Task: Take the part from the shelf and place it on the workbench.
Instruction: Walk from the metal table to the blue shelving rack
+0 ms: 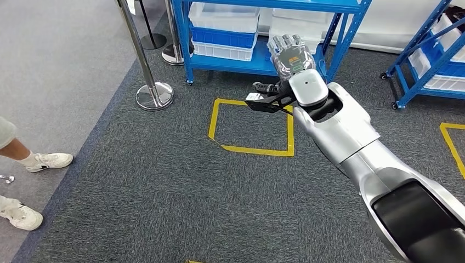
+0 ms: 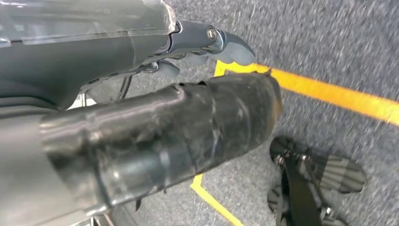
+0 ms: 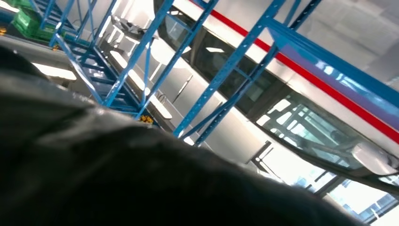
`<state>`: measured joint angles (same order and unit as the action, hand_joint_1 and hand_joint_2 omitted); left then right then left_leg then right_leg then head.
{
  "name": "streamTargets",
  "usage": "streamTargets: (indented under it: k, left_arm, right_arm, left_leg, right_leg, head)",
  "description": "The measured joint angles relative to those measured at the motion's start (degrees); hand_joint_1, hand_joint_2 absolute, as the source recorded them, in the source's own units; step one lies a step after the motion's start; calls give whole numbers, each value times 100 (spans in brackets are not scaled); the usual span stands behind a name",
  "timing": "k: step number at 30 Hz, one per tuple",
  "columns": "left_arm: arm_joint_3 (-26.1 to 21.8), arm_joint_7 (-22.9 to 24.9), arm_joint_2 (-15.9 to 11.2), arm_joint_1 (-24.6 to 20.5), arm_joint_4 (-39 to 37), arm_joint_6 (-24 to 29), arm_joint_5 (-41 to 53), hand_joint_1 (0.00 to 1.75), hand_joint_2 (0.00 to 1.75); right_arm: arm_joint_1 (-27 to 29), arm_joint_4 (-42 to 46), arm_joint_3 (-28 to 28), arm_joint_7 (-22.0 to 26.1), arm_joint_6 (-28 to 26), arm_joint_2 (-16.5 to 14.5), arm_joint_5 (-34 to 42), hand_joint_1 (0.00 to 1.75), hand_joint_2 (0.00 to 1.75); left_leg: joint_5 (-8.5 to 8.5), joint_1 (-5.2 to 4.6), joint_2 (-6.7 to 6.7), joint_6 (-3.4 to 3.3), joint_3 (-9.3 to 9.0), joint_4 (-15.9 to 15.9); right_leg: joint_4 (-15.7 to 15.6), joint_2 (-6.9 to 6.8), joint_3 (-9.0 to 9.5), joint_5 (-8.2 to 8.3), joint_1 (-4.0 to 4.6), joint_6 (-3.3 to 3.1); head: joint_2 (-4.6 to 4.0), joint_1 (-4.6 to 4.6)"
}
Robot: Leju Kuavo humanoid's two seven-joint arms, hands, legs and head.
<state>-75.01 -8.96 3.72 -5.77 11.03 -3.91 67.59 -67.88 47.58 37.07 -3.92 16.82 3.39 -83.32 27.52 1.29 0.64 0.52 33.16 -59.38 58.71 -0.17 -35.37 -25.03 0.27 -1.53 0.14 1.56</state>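
My right arm stretches forward, and my right hand [image 1: 289, 53] is raised in front of the low blue shelf [image 1: 257, 64], its back toward me and fingers pointing up and apart. I see nothing in it. The shelf holds stacked white bins [image 1: 224, 16] and a blue bin [image 1: 222, 37]; I cannot make out a part inside them. In the right wrist view a dark blur covers the hand, with blue shelf frames [image 3: 221, 75] beyond. My left hand [image 2: 141, 117] hangs over the carpet, thumb and fingers [image 2: 230, 47] extended, holding nothing.
A yellow taped square [image 1: 252, 129] marks the grey carpet before the shelf. Chrome stanchions [image 1: 155, 94] stand to the left, near the smooth floor. A second blue shelf [image 1: 433, 55] is at the right. A person's white shoes [image 1: 49, 160] show at the left edge.
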Motion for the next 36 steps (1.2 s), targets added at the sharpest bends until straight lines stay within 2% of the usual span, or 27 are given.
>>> streamTargets:
  k: [2,4,5,6,7,9,10,11,12,14,15,17,19,21,22,23,24,26,27,29,30,31,32,33,34,35,36]
  left_arm:
    - [0,-5,3,5,1,-11,3,0,0]
    - [0,-9,-1,10,1,-16,4,0,0]
    - [0,-12,-6,15,1,-16,5,0,0]
    - [0,-15,-10,23,1,-17,7,0,0]
    - [0,-19,-13,33,1,-19,9,0,0]
    - [0,-27,-15,58,1,-20,11,0,0]
    - [0,-31,-16,65,1,-22,12,0,0]
    - [0,-36,-18,62,1,-24,13,0,0]
    - [0,-42,-19,58,1,-26,13,0,0]
    - [0,-56,-20,38,1,-31,13,0,0]
    - [0,-60,-20,42,1,-32,13,0,0]
    - [0,-62,-20,57,1,-35,12,0,0]
    - [0,-62,-20,63,1,-35,13,0,0]
    - [0,-63,-20,63,1,-35,14,0,0]
    - [0,-64,-20,66,1,-35,13,0,0]
    - [0,-64,-20,71,1,-35,13,0,0]
    - [0,-64,-20,77,1,-35,14,0,0]
    - [1,-67,-8,71,-2,-37,14,0,0]
    - [1,-71,-3,58,-2,-38,14,0,0]
    - [1,-80,1,24,-3,-40,14,0,0]
    - [0,-83,3,17,-3,-40,14,0,0]
    - [0,-85,7,10,-4,-44,14,0,0]
    - [0,-86,11,1,-5,-49,14,0,0]
    - [0,-86,15,-2,-5,-54,14,0,0]
    - [1,-86,13,-3,-6,-58,15,0,0]
    - [1,-87,7,-1,-6,-58,16,0,0]
    - [1,-90,-2,7,-6,-58,17,0,0]
  right_arm:
    - [-35,0,0,-4,-1,1,0,0,0]
    - [-39,-13,4,-3,0,-2,0,0,0]
    - [-23,-20,9,-1,1,-3,0,0,0]
    - [-9,-28,14,2,1,-4,0,0,0]
    - [-3,-34,19,1,1,-4,0,0,0]
    - [-5,-42,23,0,-1,-4,0,0,0]
    - [-12,-49,27,-1,-1,-3,0,0,0]
    - [-18,-55,32,-2,-2,-3,0,0,0]
    - [-23,-61,37,-3,-2,-3,0,0,0]
    - [-40,-60,45,-7,-8,-3,-1,0,0]
    - [-48,-58,47,-10,-11,-3,-1,0,0]
    - [-56,-62,48,-16,-15,12,-2,0,0]
    - [-31,-76,49,-17,-15,28,-2,0,0]
    - [1,-92,50,-16,-14,40,-2,0,0]
    - [8,-99,51,-16,-14,47,-2,0,0]
    - [11,-108,52,-18,-14,55,-2,0,0]
    - [19,-118,52,-21,-14,66,-4,0,0]
    - [49,-145,54,-30,-16,90,-11,0,0]
    - [58,-148,56,-33,-19,93,-16,0,0]
    - [-1,-117,58,-44,-35,89,-24,0,0]
    - [-49,-97,59,-50,-45,84,-27,0,0]
    - [-90,-85,59,-55,-55,83,-30,0,0]
    - [-107,-83,59,-56,-57,79,-31,0,0]
    - [-95,-86,59,-52,-53,74,-31,0,0]
    - [-72,-90,60,-49,-49,67,-31,0,0]
    - [-47,-91,60,-45,-43,59,-31,0,0]
    - [-24,-92,60,-42,-41,52,-31,0,0]
  left_leg:
    - [177,3,-10,25,191,-436]
    - [395,4,-16,41,642,-1185]
    - [405,4,-16,49,849,-1446]
    - [299,3,-16,52,966,-1505]
    - [75,3,-16,48,968,-1334]
    - [-444,-2,-22,22,740,-612]
    - [-566,-17,-29,6,597,-287]
    - [-581,-32,-35,-19,503,-94]
    - [-508,-47,-41,-46,452,-18]
    - [-416,-52,-44,-116,355,94]
    - [-381,-46,-45,-150,280,148]
    - [-295,-33,-46,-200,92,238]
    - [-175,-33,-52,-219,-91,285]
    - [-16,-33,-76,-213,-304,301]
    - [76,-33,-88,-202,-429,302]
    - [176,-34,-97,-188,-563,302]
    - [282,-33,-101,-171,-680,307]
    - [475,-26,-109,-113,-892,308]
    - [545,-11,-113,-73,-965,338]
    - [545,12,-110,11,-1043,313]
    - [464,25,-103,40,-1001,172]
    - [334,28,-98,63,-865,-112]
    - [233,32,-96,83,-635,-493]
    - [225,34,-95,94,-341,-892]
    - [360,31,-95,107,-39,-1211]
    - [611,27,-95,117,226,-1400]
    - [881,23,-94,123,431,-1432]
  right_leg:
    - [-88,9,149,-37,-38,-57]
    - [-97,24,245,-121,-19,-100]
    - [-94,36,298,-174,-9,-105]
    - [-88,50,359,-230,-2,-105]
    - [-79,64,431,-294,1,-98]
    - [-63,78,571,-436,3,-68]
    - [-55,85,613,-499,8,-38]
    - [-64,90,632,-541,8,-7]
    - [-69,94,647,-559,12,28]
    - [-13,94,651,-532,12,79]
    - [139,87,594,-487,9,101]
    - [716,73,238,-458,-7,147]
    - [1345,65,-266,-663,-30,200]
    - [1532,58,-633,-916,-61,225]
    - [1405,54,-719,-919,-74,223]
    - [1138,49,-742,-770,-82,211]
    - [770,42,-735,-396,-85,184]
    - [227,27,-705,395,-21,109]
    - [106,15,-680,626,19,61]
    - [55,11,-563,566,69,-42]
    - [24,19,-484,515,66,-91]
    - [-28,30,-383,466,59,-140]
    - [-74,43,-271,411,50,-180]
    - [-101,48,-160,340,47,-207]
    - [-116,54,-53,260,46,-225]
    - [-121,62,54,175,47,-229]
    - [-121,70,168,86,46,-229]
  head:
    - [0,4]
    - [0,9]
    - [0,10]
    - [-1,10]
    - [0,10]
    - [-1,7]
    - [0,6]
    - [0,3]
    - [1,1]
    - [1,-1]
    - [1,-6]
    - [1,-12]
    - [1,-16]
    - [1,-16]
    - [1,-16]
    - [1,-16]
    - [0,-17]
    - [-1,-4]
    - [-1,-7]
    - [0,-26]
    - [1,-31]
    - [1,-28]
    - [1,-27]
    - [1,-26]
    - [1,-22]
    - [1,-22]
    - [1,-22]
